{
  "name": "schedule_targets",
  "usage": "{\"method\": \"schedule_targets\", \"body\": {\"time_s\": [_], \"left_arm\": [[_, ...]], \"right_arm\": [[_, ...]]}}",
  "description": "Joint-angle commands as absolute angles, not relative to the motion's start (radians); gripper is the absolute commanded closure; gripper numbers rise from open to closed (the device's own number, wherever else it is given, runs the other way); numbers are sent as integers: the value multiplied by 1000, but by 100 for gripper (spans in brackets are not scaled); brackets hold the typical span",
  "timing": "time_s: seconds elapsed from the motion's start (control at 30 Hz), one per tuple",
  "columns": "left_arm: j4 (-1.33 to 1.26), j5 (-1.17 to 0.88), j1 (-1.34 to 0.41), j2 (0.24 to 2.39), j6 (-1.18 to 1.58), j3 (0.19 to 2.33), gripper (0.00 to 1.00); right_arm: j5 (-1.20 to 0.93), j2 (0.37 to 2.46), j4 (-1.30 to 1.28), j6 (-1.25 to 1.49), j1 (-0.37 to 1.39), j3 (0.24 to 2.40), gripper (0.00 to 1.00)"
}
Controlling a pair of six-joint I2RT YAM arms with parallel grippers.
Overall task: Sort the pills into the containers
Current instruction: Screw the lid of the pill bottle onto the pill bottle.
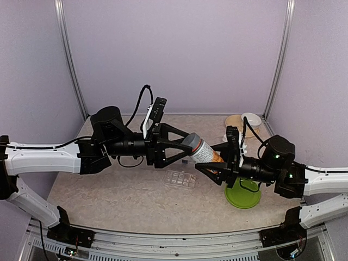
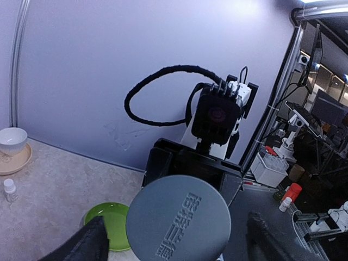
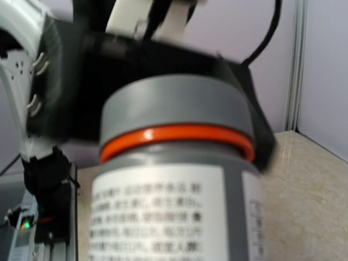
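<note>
An amber pill bottle with a white label and a grey cap hangs tilted above the table between both arms. My right gripper is shut on the bottle's body, which fills the right wrist view. My left gripper is open around the cap, and its dark fingers stand clear of the cap on both sides. The clear containers tray lies flat on the table just below the bottle. No pills show in any view.
A green plate lies under my right arm, also visible as the plate past the cap. A white bowl on a tan saucer stands at the back right. A small white bottle stands beside them.
</note>
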State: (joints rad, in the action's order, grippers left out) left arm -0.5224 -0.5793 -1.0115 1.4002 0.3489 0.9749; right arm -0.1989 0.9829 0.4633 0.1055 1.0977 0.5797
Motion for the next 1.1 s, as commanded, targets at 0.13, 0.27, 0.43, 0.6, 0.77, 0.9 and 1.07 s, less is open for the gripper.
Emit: {"method": "schedule_targets", "body": {"time_s": [0.13, 0.27, 0.43, 0.6, 0.77, 0.9, 1.07], "left_arm": [[-546, -493, -1014, 1335, 387, 925, 1], [-573, -456, -1014, 1330, 474, 926, 1], [-606, -376, -1018, 1342, 568, 934, 1], [-568, -310, -1025, 1360, 574, 949, 1], [-572, -304, -1026, 1367, 575, 946, 1], [-570, -291, -1026, 1370, 573, 943, 1], [-570, -288, -1026, 1372, 573, 938, 1]], "right_arm": [[-97, 948, 456, 95, 1106, 612, 100], [-44, 972, 482, 68, 1106, 624, 100], [26, 1047, 456, 76, 1106, 676, 100], [18, 1080, 504, 74, 1106, 685, 100], [42, 1107, 493, 59, 1107, 708, 100], [27, 1120, 502, 59, 1106, 709, 100], [34, 1136, 498, 55, 1106, 711, 100]]}}
